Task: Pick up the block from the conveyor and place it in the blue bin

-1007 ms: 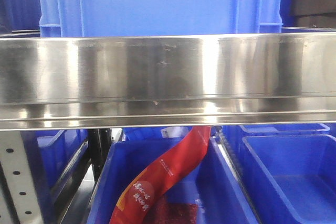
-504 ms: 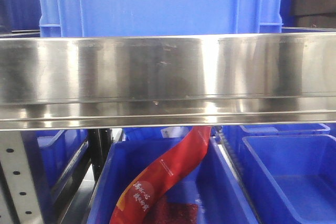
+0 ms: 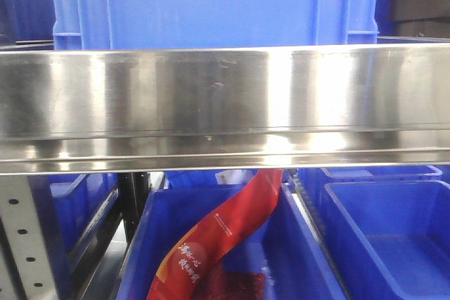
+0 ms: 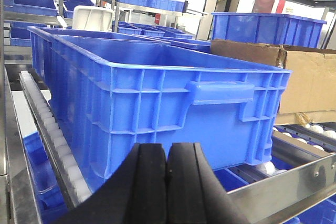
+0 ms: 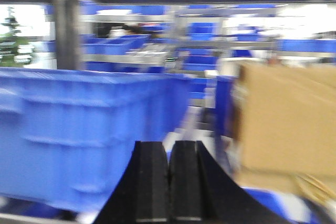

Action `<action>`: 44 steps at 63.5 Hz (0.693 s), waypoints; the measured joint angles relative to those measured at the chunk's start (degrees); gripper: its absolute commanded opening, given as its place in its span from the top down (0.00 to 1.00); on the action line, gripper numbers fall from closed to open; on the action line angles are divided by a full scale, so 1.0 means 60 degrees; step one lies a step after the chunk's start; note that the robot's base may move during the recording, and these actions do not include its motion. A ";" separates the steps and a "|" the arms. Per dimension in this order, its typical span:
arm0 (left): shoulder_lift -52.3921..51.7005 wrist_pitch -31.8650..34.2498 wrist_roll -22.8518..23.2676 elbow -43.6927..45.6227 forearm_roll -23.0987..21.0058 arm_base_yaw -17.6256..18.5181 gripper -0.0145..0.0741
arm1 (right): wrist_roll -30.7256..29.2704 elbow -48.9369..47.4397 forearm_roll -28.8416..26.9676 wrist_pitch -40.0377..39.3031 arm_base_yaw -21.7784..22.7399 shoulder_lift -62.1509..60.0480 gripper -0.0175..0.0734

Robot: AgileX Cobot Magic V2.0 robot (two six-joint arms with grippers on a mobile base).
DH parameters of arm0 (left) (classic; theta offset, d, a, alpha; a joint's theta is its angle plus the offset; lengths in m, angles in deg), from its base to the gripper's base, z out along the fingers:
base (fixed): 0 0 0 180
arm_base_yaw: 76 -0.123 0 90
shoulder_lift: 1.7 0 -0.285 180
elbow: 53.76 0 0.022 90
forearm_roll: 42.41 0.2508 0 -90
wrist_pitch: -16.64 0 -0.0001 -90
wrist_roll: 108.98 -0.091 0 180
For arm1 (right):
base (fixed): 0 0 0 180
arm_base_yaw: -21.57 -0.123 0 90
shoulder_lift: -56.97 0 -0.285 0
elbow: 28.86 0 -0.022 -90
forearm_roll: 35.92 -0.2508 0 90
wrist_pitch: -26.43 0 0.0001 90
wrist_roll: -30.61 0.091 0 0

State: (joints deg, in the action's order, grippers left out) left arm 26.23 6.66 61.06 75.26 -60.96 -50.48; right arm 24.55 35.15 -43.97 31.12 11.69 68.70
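While both arms hung near the shelving, things stood thus:
Left end effector (image 4: 166,182): clenched, empty, facing a blue bin (image 4: 157,103).
Right end effector (image 5: 168,182): clenched, empty; view blurred.
Block: not visible.
Cardboard box (image 4: 310,85): beside bin.

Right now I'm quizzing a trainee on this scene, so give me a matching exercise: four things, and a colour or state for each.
Things:
1. left gripper
2. cardboard box
3. steel rail
4. banner

States:
A. red, draped into a lower bin
B. shiny, spans the front view
C. brown, right of the blue crate
D. black, closed and empty

Pairs: 1-D, 2-C, 3-B, 4-A
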 measured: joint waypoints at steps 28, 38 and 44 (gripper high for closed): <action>-0.0020 0.0037 0.0000 -0.0013 -0.0015 0.0000 0.96 | 0.0000 0.2173 0.0023 -0.0781 0.1045 -0.0614 0.99; -0.0020 0.0177 0.0000 -0.0013 -0.0015 0.0000 0.96 | 0.0000 0.2174 0.0023 -0.1025 0.1045 -0.0620 0.99; -0.0020 0.0215 0.0000 -0.0013 -0.0015 0.0000 0.96 | 0.0000 0.2174 0.0023 -0.0989 0.1045 -0.0620 0.99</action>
State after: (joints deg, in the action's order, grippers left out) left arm 26.11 7.95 61.06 75.18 -61.05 -50.48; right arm 24.55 48.20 -43.83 25.18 17.96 64.97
